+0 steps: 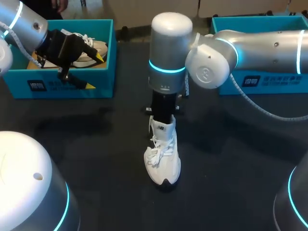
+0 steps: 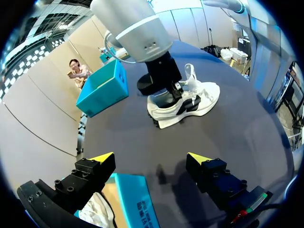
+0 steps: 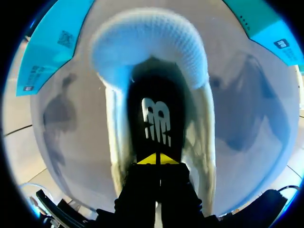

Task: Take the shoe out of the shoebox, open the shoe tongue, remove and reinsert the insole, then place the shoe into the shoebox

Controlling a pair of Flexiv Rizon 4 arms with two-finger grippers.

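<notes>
Shoe [image 1: 162, 159], white with white laces, is out of both boxes. It sits on its sole on the dark table [image 1: 96, 144] near the centre, toe to 6 o'clock, heel to 12. Right arm enters from 3 o'clock, wrist pointing straight down over the heel end; right gripper [image 3: 158, 159] is sunk in the shoe's mouth. Right wrist view: both yellow tips are pressed together with no gap, over the dark insole [image 3: 156, 121], which lies inside the shoe with a white logo showing. The shoe's white walls rise on either side of the fingers. Cannot tell whether the tips nip the insole or only touch it. Left box [image 1: 72, 89], teal, is at 10 o'clock; a second shoe [image 1: 91, 47], also white, lies inside it. Left arm enters from 10 o'clock; left gripper [image 2: 151, 159] hangs over that box's front corner nearest the centre, fingers spread wide, nothing between them. Head view: one yellow tip is above the box's inside, the other in front of its front wall. Left wrist view: box rim and a bit of the second shoe lie under one finger, bare table under the other; the shoe and right arm are well ahead, apart from this gripper. Right box [image 1: 269, 82], teal, is at 2 o'clock, partly behind the right forearm, contents hidden. Both boxes are well apart from the shoe.
</notes>
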